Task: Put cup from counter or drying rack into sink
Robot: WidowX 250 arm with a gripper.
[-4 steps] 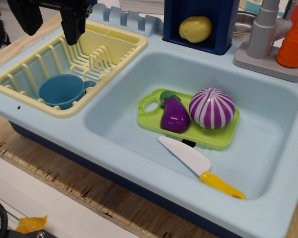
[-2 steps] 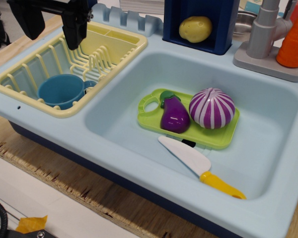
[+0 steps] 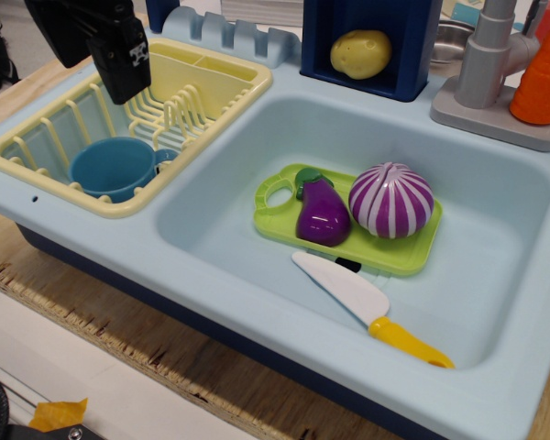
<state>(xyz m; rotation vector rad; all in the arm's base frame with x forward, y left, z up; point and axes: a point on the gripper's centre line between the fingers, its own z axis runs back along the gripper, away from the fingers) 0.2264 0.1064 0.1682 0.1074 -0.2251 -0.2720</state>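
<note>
Pale blue plastic makes up the counter [image 3: 119, 240] we look down on, and it rests on a bare wooden board [image 3: 101, 321]. Up at the left edge we see the black gripper [image 3: 96, 46] hanging over the far end of the yellow rack [image 3: 215, 92]; only one blunt finger [image 3: 121, 62] shows plainly against the dark body, so we cannot tell whether its jaws are spread or pressed together, and it touches nothing we can make out. Below it, at the near end of that rack, sits the teal cup [image 3: 115, 168], upright, mouth up, with its handle turned toward the sink [image 3: 495, 229]. Within the basin a green tray [image 3: 408, 252] carries a purple eggplant [image 3: 323, 214] and a striped onion [image 3: 391, 200] side by side, just about touching. Nearer to us lies a toy knife [image 3: 362, 304], white blade next to the tray and yellow grip pointing to the right corner. Behind the basin we spot a yellow potato [image 3: 360, 52] in a dark blue box [image 3: 408, 46], a grey faucet [image 3: 490, 60], and an orange carrot [image 3: 543, 78] beside it.
</note>
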